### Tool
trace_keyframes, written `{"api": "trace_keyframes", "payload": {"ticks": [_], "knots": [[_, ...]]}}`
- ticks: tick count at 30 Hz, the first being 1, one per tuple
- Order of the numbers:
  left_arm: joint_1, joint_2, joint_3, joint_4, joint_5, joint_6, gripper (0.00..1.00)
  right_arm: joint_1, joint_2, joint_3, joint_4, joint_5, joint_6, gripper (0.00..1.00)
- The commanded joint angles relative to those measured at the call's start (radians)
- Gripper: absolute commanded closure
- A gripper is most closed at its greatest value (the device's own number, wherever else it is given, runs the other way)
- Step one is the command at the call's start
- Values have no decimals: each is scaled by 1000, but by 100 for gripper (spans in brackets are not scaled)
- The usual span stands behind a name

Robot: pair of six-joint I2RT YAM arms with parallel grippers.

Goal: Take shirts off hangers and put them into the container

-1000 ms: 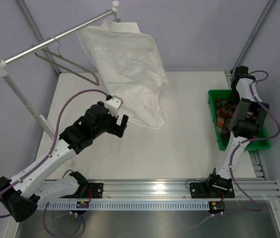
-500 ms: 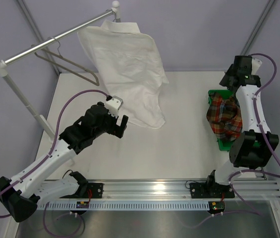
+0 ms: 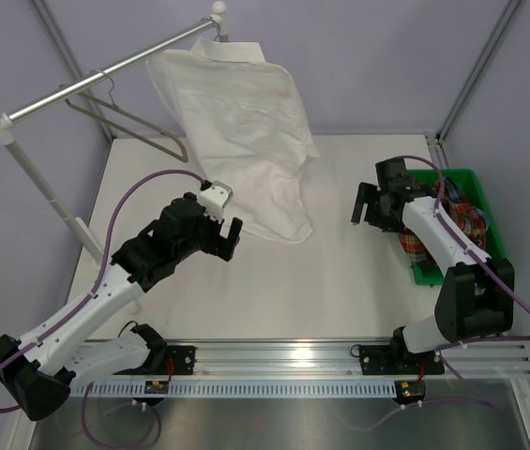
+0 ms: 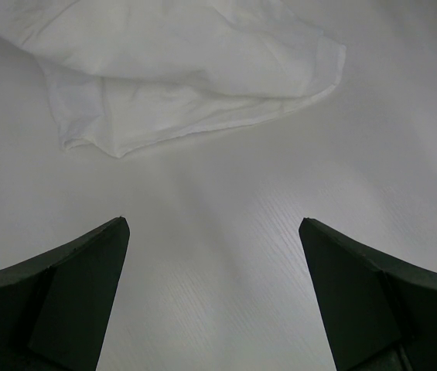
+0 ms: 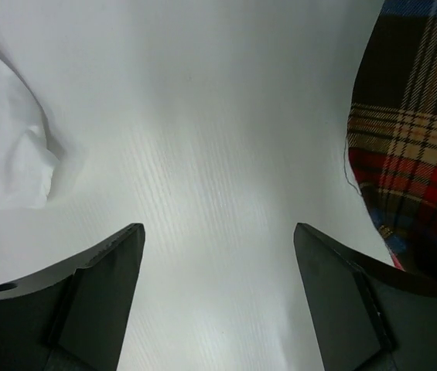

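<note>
plaid shirt (image 5: 423, 154) now dropped in the bin (image 3: 464, 175), frame right; right gripper (image 5: 218, 226) and left gripper (image 4: 212, 221) both gape empty; white shirt (image 3: 246, 122) next.

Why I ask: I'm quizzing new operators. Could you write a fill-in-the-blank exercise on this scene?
1. The plaid shirt lies mostly in the ____ container.
2. The off-white shirt has its lower end resting on the ____.
3. The bare hanger on the rail carries no ____.
4. The left gripper and the right gripper are both ____.
Missing words: green; table; shirt; open.
</note>
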Motion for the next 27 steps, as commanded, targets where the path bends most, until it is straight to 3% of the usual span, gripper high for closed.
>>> {"api": "trace_keyframes", "payload": {"ticks": [1,5,13,27], "knots": [[-4,-16,17,35,-11,-2,1,6,20,14,31,-81,-20,13],[-4,-16,17,35,-19,-1,1,6,95,26,22,-37,-14,11],[-4,-15,16,35,-23,-1,1,-45,125,51,23,229,26,9],[-4,-22,16,35,-17,-2,1,-379,17,9,111,215,107,13]]}}
